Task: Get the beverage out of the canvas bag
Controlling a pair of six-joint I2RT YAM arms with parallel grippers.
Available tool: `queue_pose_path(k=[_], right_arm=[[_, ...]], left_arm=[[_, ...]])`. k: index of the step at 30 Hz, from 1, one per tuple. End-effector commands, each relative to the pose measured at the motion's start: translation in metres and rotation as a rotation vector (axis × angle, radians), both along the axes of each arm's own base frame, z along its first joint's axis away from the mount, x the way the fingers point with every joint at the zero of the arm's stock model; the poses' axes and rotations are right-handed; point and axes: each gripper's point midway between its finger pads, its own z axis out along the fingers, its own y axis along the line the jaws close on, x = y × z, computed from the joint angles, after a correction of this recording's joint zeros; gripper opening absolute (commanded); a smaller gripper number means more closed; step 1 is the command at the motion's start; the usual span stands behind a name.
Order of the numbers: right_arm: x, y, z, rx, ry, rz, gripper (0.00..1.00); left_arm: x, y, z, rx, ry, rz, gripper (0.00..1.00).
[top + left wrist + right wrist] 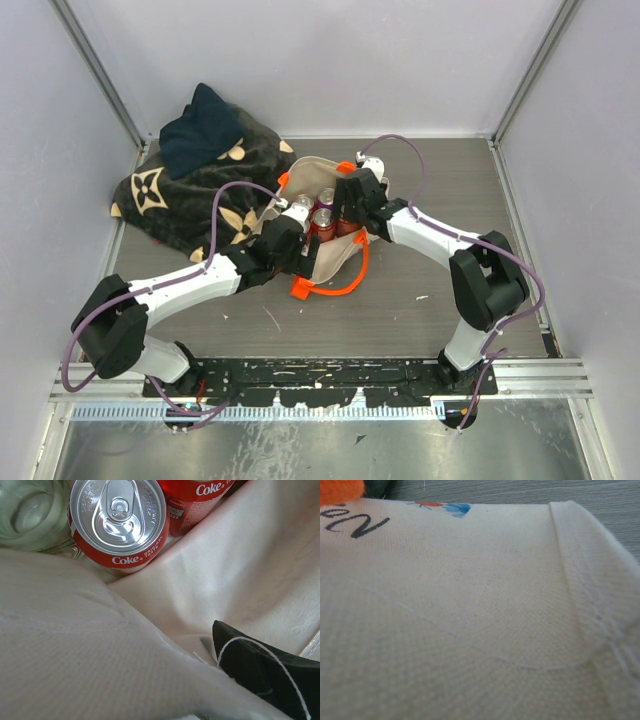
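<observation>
Coke can (117,522) upright in canvas bag (470,605), just ahead-left of my L tool (288,234). R tool (352,205) faces bag's outer wall. Can't tell either tool's opening or hold.

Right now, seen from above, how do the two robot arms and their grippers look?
Both the left arm and the right arm have smooth white tubular links joined by chunky black joint housings. A thin purple cable loops along each arm. The left gripper and right gripper are black and blocky. No markings are readable.
</observation>
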Motion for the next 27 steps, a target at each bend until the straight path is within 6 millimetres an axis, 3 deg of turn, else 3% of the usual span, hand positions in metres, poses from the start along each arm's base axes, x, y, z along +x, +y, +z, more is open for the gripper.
queue_pose_path(k=[1, 7, 10, 12, 15, 16, 22, 27], right_arm=[[-0.051, -0.052, -0.081, -0.235, 0.291, -0.036, 0.81], [-0.062, -0.057, -0.096, -0.261, 0.34, -0.032, 0.8], [-0.067, -0.058, -0.1, -0.268, 0.356, -0.023, 0.71], [-0.069, -0.058, -0.102, -0.271, 0.364, -0.015, 0.48], [-0.07, -0.057, -0.1, -0.265, 0.361, -0.007, 0.04], [-0.068, -0.055, -0.098, -0.261, 0.353, -0.002, 0.01], [-0.047, -0.047, -0.068, -0.251, 0.256, 0.012, 0.0], [-0.02, -0.036, -0.008, -0.242, 0.114, 0.011, 0.0]], left_arm=[[0.004, 0.018, -0.008, 0.087, -0.004, 0.03, 0.98], [0.005, 0.015, -0.005, 0.076, -0.01, 0.025, 0.98], [0.006, 0.014, -0.003, 0.073, -0.016, 0.022, 0.98], [0.007, 0.013, -0.002, 0.074, -0.019, 0.016, 0.98], [0.008, 0.011, -0.001, 0.077, -0.022, 0.01, 0.98], [0.008, 0.011, -0.001, 0.078, -0.022, 0.006, 0.98], [0.011, 0.008, 0.001, 0.082, -0.031, -0.005, 0.98], [0.014, 0.008, 0.004, 0.085, -0.046, -0.006, 0.98]])
